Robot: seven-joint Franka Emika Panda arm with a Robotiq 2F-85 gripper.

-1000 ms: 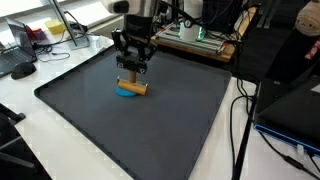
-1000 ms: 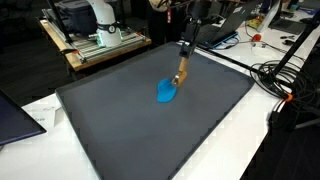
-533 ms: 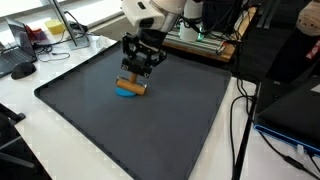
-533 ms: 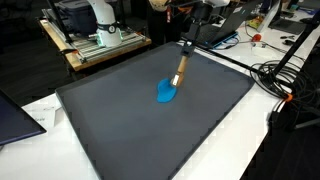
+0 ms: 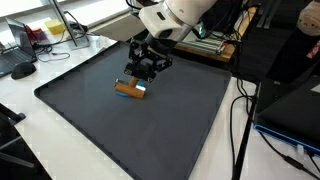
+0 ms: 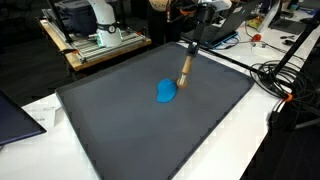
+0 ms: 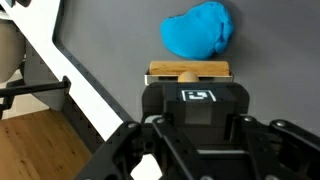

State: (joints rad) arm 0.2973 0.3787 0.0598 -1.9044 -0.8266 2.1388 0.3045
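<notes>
Arm leans in from the back of the desk point(image 5: 70, 55), wrist tipped so the gripper point(image 5: 137, 80) points down and a little sideways over the dark mat point(image 5: 150, 130). Jaws are clenched on the top end of a wooden piece point(image 6: 185, 70). Its lower end stands just beside a blue lump point(image 6: 167, 92) on the mat; whether they touch, I cannot tell.
</notes>
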